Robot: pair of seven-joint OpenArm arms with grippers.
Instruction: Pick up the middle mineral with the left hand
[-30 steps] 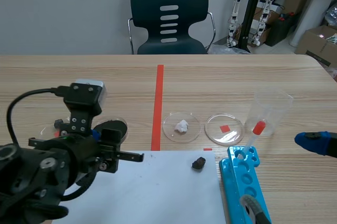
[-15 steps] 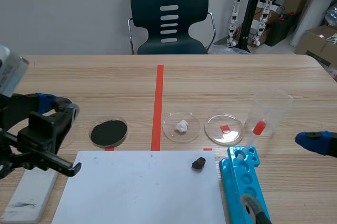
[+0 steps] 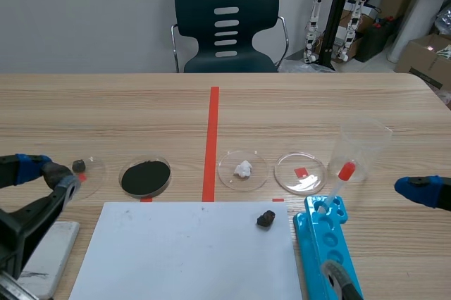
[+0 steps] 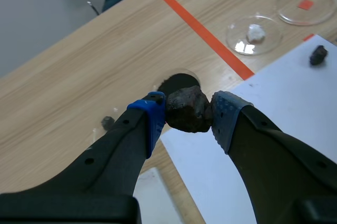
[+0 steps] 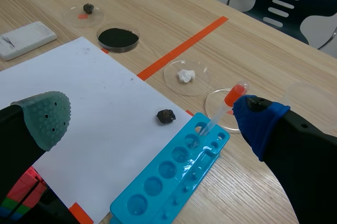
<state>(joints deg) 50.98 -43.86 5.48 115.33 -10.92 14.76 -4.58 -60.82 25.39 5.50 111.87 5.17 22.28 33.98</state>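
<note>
The left gripper (image 3: 48, 175) is held at lower left, clamped on a mineral (image 4: 188, 111); the right gripper (image 5: 152, 119) is held with fingers wide apart.

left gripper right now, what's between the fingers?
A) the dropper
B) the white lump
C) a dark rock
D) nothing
C: in the left wrist view a dark rock sits clamped between the pads of the left gripper; the white lump lies in its dish.

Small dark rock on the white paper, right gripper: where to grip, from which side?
Probably straight from above: the rock lies low and loose on flat paper, sides free. Pinch its lumpy middle across the shorter width, keeping off the blue rack beside it.
</note>
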